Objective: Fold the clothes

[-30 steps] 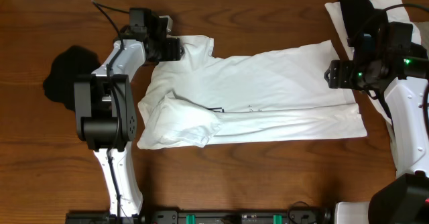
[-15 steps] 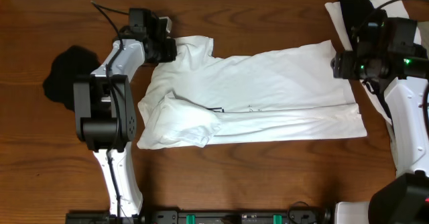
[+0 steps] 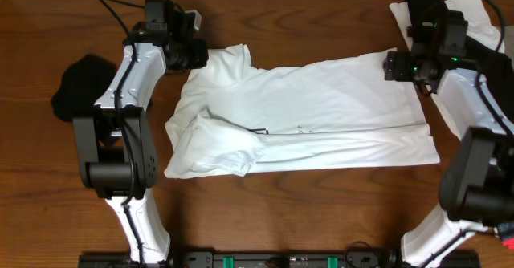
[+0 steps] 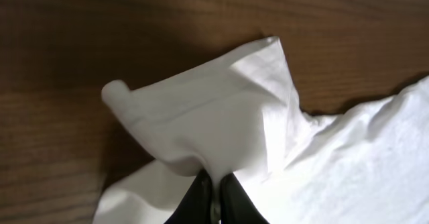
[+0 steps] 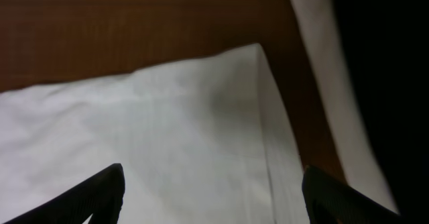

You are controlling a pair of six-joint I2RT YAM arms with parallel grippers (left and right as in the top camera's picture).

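At centre of the tabletop (image 3: 321, 204): one white T-shirt (image 3: 305, 111), spread sideways, collar end at frame left, hem at frame right. The lower long edge is already turned in, with a sleeve bunched at lower left.

Left fingers (image 4: 198, 197): clenched on the upper-left sleeve, the cloth puckered and raised off the wood.

Right fingers (image 5: 100, 190): spread wide over the shirt's upper-right hem corner, nothing between them.

Step in hand, as judged: taking both ends of the upper long edge for the second lengthwise fold. The next move calls for the right fingers to come down and pinch the hem corner. Both ends then lift together and carry toward the lower edge, keeping the cloth taut.

Also present: a black garment (image 3: 80, 87) at left and a white and black pile (image 3: 409, 15) at upper right, both apart from the shirt.

Not legible: the print, only a dark speck at the fold. The right fingers are still above the cloth.
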